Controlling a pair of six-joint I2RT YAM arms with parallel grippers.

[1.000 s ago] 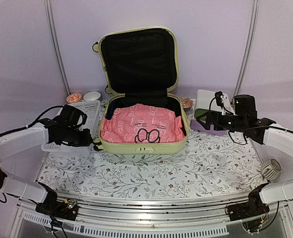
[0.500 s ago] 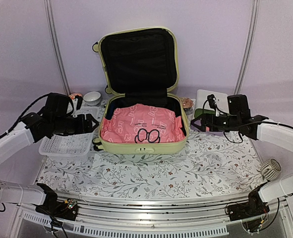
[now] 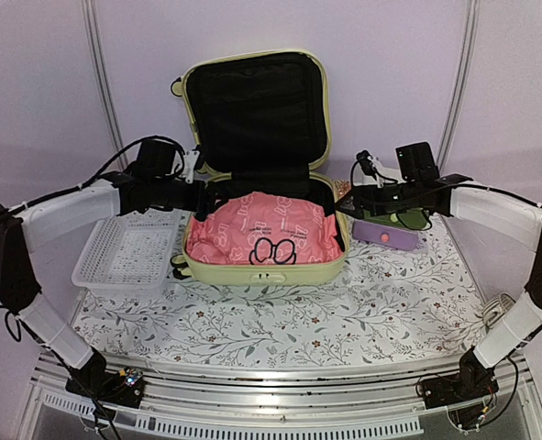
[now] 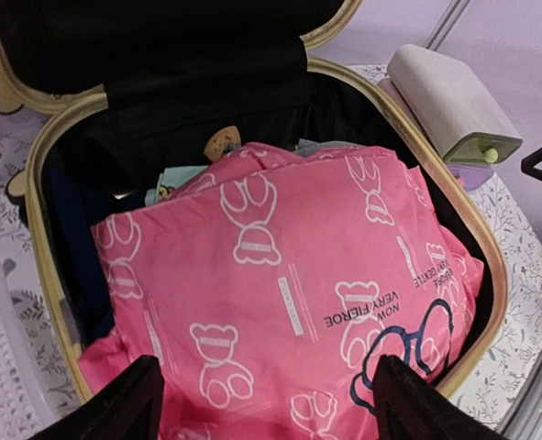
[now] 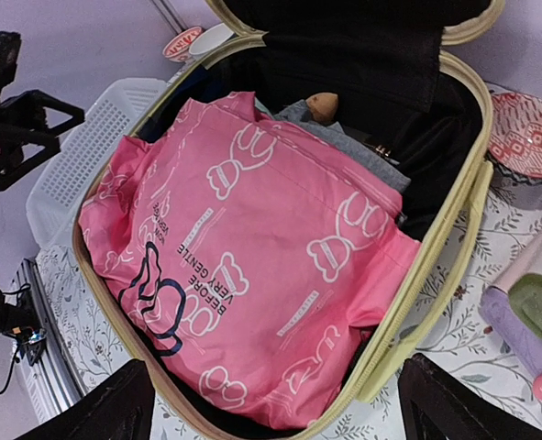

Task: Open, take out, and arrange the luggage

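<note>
**Luggage (image 3: pixel 225 272) open at mid-table, its load lying between two spread grippers**

Lid upright at the far side and black lining showing, the luggage sits in the middle of the table with its lower shell facing up. A pink bag (image 3: pixel 263 229) printed with bears fills that shell almost from the left wall to the right wall, puffed a little above the rim. Filling it so fully, the bag gives no plain long axis from above.

The left gripper (image 3: pixel 214 193) hangs at the far-left corner of the shell, fingers wide apart and holding nothing. From it the bag lies down and to the near right. The right gripper (image 3: pixel 348 205) mirrors it at the far-right corner, also wide apart and empty, just outside the rim. For that one the bag lies down and to the near left. The left looks slightly nearer the bag, though either could probably reach it.

A white basket (image 3: pixel 128 261) stands just left of the luggage, and a drawer box (image 3: pixel 390 234) stands to its right, partly behind the right gripper.

Grey cloth (image 5: pixel 344 137) peeks out beyond the bag's far edge, and a small brown round thing (image 4: pixel 220 142) beside it is too unclear to name. Whatever lies under the bag is hidden.
</note>
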